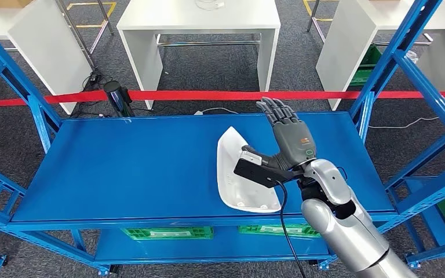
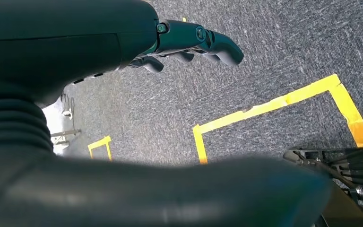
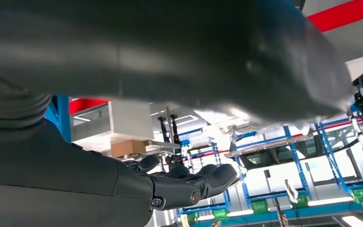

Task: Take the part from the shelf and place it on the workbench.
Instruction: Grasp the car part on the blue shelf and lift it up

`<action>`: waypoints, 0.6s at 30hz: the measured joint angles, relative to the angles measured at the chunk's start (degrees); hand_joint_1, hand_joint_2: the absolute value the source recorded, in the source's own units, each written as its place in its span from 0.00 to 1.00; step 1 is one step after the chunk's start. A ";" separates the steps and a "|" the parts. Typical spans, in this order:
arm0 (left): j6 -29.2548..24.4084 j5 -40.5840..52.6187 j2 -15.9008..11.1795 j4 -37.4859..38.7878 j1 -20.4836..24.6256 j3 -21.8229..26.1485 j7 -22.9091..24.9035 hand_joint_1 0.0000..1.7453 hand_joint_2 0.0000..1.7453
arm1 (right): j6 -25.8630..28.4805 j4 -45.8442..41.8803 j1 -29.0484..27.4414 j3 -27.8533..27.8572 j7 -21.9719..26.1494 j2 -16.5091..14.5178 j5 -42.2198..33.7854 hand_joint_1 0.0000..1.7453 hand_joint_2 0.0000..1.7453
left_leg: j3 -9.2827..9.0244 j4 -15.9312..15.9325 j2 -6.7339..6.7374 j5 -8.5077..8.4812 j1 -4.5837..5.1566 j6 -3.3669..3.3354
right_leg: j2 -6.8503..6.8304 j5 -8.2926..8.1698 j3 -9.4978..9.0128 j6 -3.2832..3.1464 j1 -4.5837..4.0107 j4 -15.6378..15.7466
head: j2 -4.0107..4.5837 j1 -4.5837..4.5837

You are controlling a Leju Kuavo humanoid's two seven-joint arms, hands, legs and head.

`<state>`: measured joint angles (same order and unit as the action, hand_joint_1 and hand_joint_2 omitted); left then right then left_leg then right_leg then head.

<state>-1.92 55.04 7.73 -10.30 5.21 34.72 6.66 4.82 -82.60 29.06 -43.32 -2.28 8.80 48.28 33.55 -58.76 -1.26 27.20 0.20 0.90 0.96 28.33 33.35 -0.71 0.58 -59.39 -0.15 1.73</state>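
Smooth white part [image 1: 234, 168] lies flat on your blue metal shelf [image 1: 127, 168].
Your right hand [image 1: 287, 142] hovers beside it, fingers spread, empty; left hand [image 2: 189, 42] hangs loosely curled over grey carpet [image 2: 264, 61], holding nothing.

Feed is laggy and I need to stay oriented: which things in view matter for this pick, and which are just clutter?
Job:
- white curved plastic part lying on the blue metal shelf
- right hand, open above the part
- left hand, hanging over carpet

Clutter:
- red barrier tape
- white tables
- green crates
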 joint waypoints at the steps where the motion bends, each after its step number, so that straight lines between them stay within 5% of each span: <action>1: 0.05 0.00 0.02 0.01 0.00 0.01 -0.04 0.00 0.00 | -0.06 0.01 0.00 0.00 0.05 -0.04 -0.04 0.00 0.00 | 0.00 0.00 0.00 0.00 0.00 0.00 | 0.00 0.00 0.00 0.00 0.00 0.00 | 0.00 0.00; 2: 0.08 0.00 0.04 0.01 0.00 0.01 -0.05 0.00 0.00 | -0.09 0.01 0.00 0.00 0.09 -0.09 -0.08 0.00 0.00 | 0.00 0.00 0.00 0.00 0.00 0.00 | 0.00 0.00 0.00 0.00 0.00 0.00 | 0.00 0.00; 6: 0.13 0.02 0.10 0.00 0.00 0.01 -0.03 0.00 0.00 | -1.02 0.08 0.14 -0.04 0.27 -0.24 -0.66 0.00 1.00 | 0.00 0.00 0.00 0.00 0.00 0.00 | 0.00 0.00 0.00 0.00 0.00 0.00 | 0.00 0.00; 14: 0.41 0.67 0.10 -0.02 0.18 0.05 0.86 0.00 0.00 | -13.17 2.75 2.98 -2.20 -1.58 -0.22 -8.56 0.00 1.00 | -0.01 0.00 0.00 0.00 0.00 0.00 | 0.00 0.00 0.00 0.00 0.00 0.00 | -0.01 0.00; 18: 0.41 0.74 0.10 -0.02 0.23 0.07 1.04 0.00 0.00 | -14.64 4.06 4.06 -3.68 -2.65 -0.14 -8.74 0.00 1.00 | 0.00 0.00 0.00 0.00 0.00 0.00 | 0.00 0.00 0.02 0.00 0.00 0.00 | 0.00 0.00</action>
<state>-1.51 55.77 7.82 -10.32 5.44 34.80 7.70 -9.82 -78.53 33.12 -47.00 -4.93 8.66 39.54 33.55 -58.76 -1.26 27.20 0.20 0.90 0.96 28.33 33.36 -0.71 0.58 -59.39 -0.15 1.73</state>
